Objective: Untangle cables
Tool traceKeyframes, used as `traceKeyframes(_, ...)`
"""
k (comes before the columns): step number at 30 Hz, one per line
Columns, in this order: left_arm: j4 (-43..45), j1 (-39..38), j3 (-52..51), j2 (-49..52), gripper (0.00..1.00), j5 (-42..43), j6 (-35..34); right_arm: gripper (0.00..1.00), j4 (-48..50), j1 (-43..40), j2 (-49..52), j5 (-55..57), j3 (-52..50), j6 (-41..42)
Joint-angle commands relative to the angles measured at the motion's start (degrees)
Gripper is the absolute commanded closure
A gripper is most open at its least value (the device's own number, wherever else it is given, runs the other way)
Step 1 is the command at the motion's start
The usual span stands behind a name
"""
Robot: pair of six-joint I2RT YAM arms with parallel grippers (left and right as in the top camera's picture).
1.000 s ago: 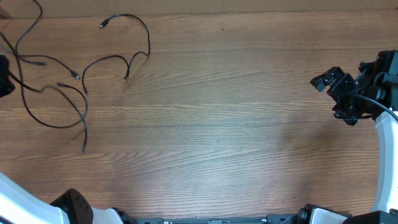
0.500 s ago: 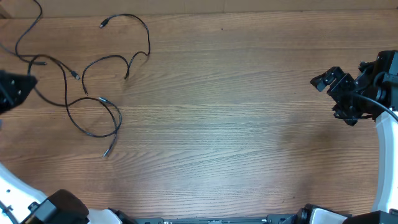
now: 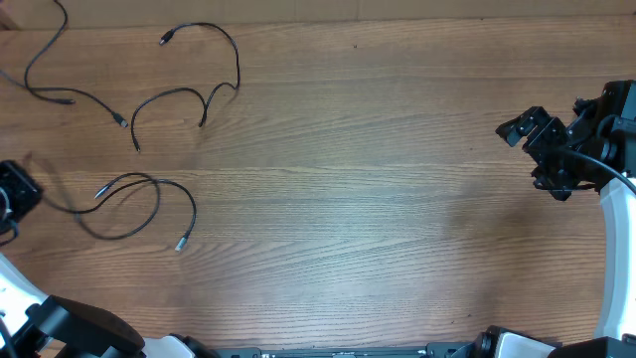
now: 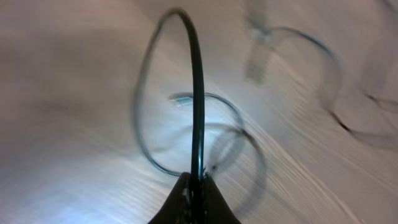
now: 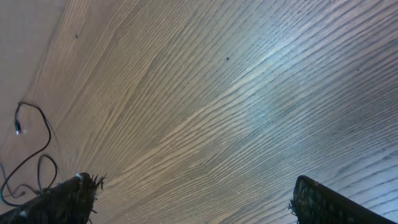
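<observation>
Three thin black cables lie on the left of the wooden table. One looped cable [image 3: 149,194] with silver plugs lies nearest the front; my left gripper [image 3: 14,194] at the far left edge is shut on its middle, and in the left wrist view the cable [image 4: 198,112] runs straight out from the closed jaws [image 4: 196,183]. A second cable [image 3: 224,45] curves at the back. A third cable [image 3: 45,60] runs along the back left corner. My right gripper [image 3: 532,149] is open and empty at the far right, its fingers wide apart [image 5: 193,199].
The second cable shows small at the left edge of the right wrist view [image 5: 37,143]. The table's back edge [image 3: 397,18] runs along the top. The arm bases [image 3: 99,333] sit at the front edge.
My left gripper has pulled the looped cable toward the front and away from the other two cables. The loop now lies separate. The right arm has not moved.
</observation>
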Motion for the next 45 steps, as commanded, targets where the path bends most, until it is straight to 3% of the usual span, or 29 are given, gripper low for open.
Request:
traceKeyframes(1, 3.39, -0.04, -1.44, -0.66, 0.96, -16.50, -13.73, 0.00, 0.20, -0.09, 0.17, 0.61, 0.46, -0.24)
traceKeyframes(9, 17.68, -0.28, -7.76, 2.47, 0.96, -16.59, -15.89, 0.00, 0.20, -0.09, 0.17, 0.61, 0.46, -0.24)
traceKeyframes(13, 20.39, -0.70, -8.57, 6.45, 0.92, -16.61, -15.91, 0.00, 0.20, -0.09, 0.17, 0.59, 0.46, -0.24)
traceKeyframes(16, 20.68, -1.14, -8.57, 9.51, 0.55, -16.63, -17.20, 0.00, 0.20, -0.09, 0.17, 0.59, 0.46, -0.24)
traceKeyframes(19, 20.35, -1.95, -8.57, 12.41, 0.08, -16.31, -18.58, 0.00, 0.20, -0.09, 0.17, 0.59, 0.46, -0.24)
traceKeyframes(20, 20.20, -2.29, -8.57, 13.16, 0.00, -16.24, -18.71, 0.00, 0.20, -0.09, 0.17, 0.61, 0.46, -0.24)
traceKeyframes(30, 19.63, -7.41, -6.88, 13.38, 0.01, -16.02, -19.19, 0.00, 0.20, -0.09, 0.17, 0.61, 0.46, -0.24)
traceKeyframes(35, 15.85, -9.14, -0.09, 11.50, 0.00, -8.79, -18.38, 0.00, 0.20, -0.09, 0.17, 0.61, 0.46, -0.24)
traceKeyframes(39, 7.93, -9.64, 7.89, 10.27, 0.00, -9.31, -18.25, 0.00, 0.20, -0.09, 0.17, 0.61, 0.46, -0.24)
traceKeyframes(45, 9.60, -9.64, 9.51, 10.47, 0.00, -11.30, -18.80, 0.00, 0.20, -0.09, 0.17, 0.61, 0.46, -0.24)
